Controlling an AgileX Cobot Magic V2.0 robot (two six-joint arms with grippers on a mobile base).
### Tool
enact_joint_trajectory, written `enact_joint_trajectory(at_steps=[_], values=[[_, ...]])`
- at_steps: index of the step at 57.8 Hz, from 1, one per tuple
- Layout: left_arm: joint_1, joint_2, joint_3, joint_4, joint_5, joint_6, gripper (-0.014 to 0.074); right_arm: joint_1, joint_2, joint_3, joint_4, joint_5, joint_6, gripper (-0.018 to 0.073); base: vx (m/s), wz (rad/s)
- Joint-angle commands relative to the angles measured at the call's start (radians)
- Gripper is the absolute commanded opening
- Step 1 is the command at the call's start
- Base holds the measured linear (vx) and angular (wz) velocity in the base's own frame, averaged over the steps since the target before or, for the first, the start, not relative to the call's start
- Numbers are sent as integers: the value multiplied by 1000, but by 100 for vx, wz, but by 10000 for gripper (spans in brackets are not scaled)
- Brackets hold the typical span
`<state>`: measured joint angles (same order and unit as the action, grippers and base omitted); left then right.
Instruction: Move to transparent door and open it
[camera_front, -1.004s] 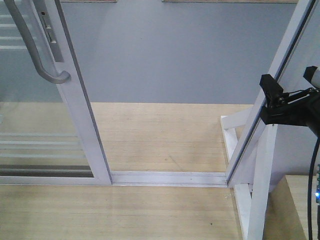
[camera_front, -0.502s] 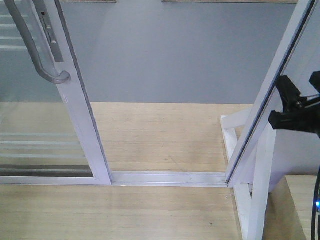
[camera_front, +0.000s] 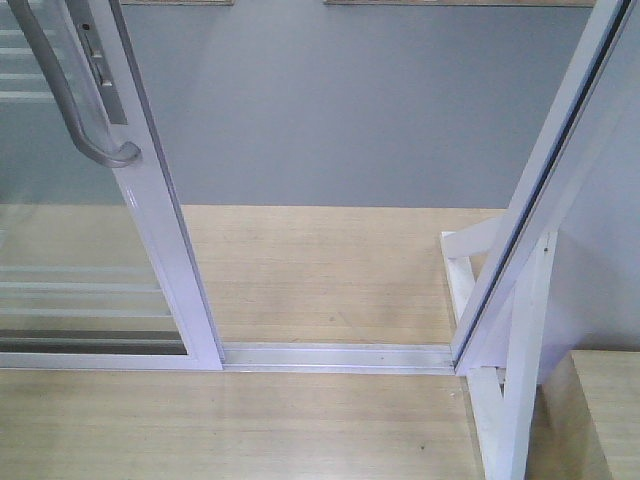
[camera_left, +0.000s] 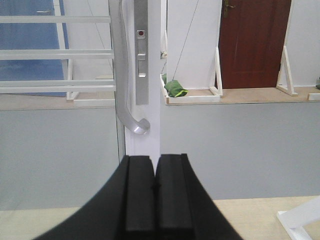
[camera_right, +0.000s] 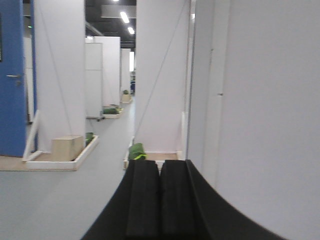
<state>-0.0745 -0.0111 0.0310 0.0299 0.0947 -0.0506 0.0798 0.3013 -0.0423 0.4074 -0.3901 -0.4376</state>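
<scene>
Your door (camera_front: 70, 250) stands at the left of the track (camera_front: 335, 355), slid aside, with a gap between its stile and the right frame (camera_front: 530, 210). Both hands are pressed together and hold nothing: the left hand (camera_left: 155, 192) faces the stile just below the handle (camera_left: 125, 95), and the right hand (camera_right: 160, 200) looks past a white wall down a corridor. If you drive on, the base could catch the track or the frame's brace. A shut left hand nosing forward would bump the stile, not hook the handle.
</scene>
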Motion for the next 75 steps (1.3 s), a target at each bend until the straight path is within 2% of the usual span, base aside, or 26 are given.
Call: enact_joint_trajectory(at_steps=[1,9,16,19,26,32,75], values=[[-6,-14,16,-10,-76,-10,-6,-77,-37,-27,-101,15,33,-6,0,0],[-6,-14,16,-10,-76,-10,-6,-137,-143,-5,-218,165,167,-6,0,0],[-6,-14,16,-10,-76,-10,-6,-141,-257,78,-379,186,392,-6,0,0],[-6,-14,16,-10,-76,-10,-6,-141,-308,75,-448,277,473,-6,0,0],[-6,-14,16,-10,-76,-10,-6,-141,-328,77,-505,414,542,-6,0,0],[-6,-14,16,-10,-76,-10,-6,-141,-328,77,-505,463,546,-6,0,0],[-6,-14,16,-10,-76,-10,-6,-141,-327,76,-502,463,528,-6,0,0]])
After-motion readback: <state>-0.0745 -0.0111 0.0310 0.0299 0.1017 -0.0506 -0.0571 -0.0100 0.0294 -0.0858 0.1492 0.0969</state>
